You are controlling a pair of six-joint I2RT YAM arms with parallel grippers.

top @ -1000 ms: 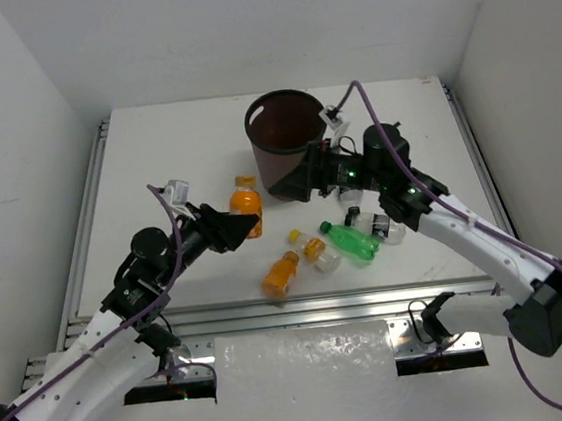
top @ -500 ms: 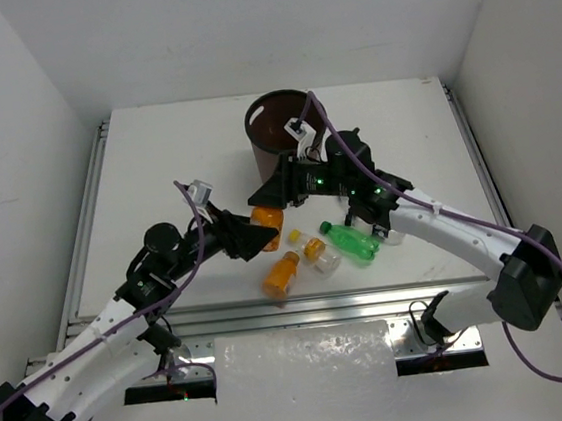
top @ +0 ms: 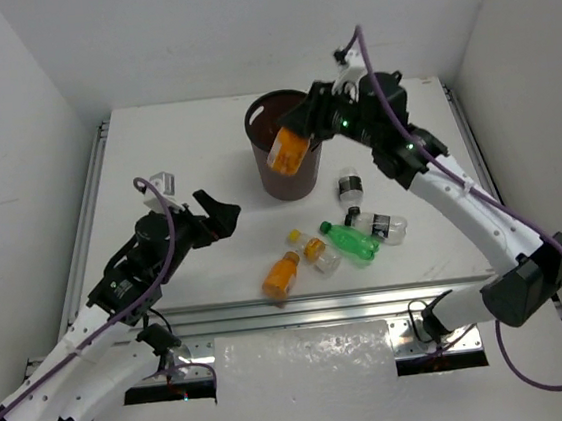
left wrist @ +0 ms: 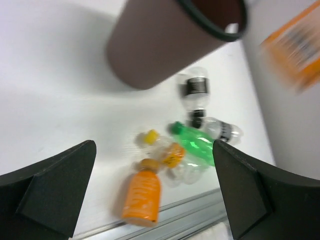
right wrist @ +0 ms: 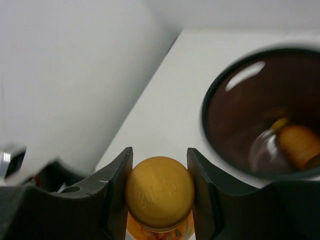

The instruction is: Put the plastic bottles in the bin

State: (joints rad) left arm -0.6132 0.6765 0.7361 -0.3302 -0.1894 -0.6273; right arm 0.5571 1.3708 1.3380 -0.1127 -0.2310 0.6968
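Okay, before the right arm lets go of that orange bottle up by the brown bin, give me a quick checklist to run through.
1. Right gripper clamped on the orange plastic bottle: ok, jaws pinch its cap.
2. Bottle fully over the opening of the dark brown round plastic bin: cannot tell; from above it overlaps the near rim.
3. Bin upright: ok.
4. Room inside: ok, only one orange-capped bottle shows at the bottom.
5. Left gripper open, empty, away from the bin: ok.

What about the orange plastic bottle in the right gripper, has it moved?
Yes. The orange plastic bottle rose from left of the dark brown round plastic bin to over its rim, in the right gripper.
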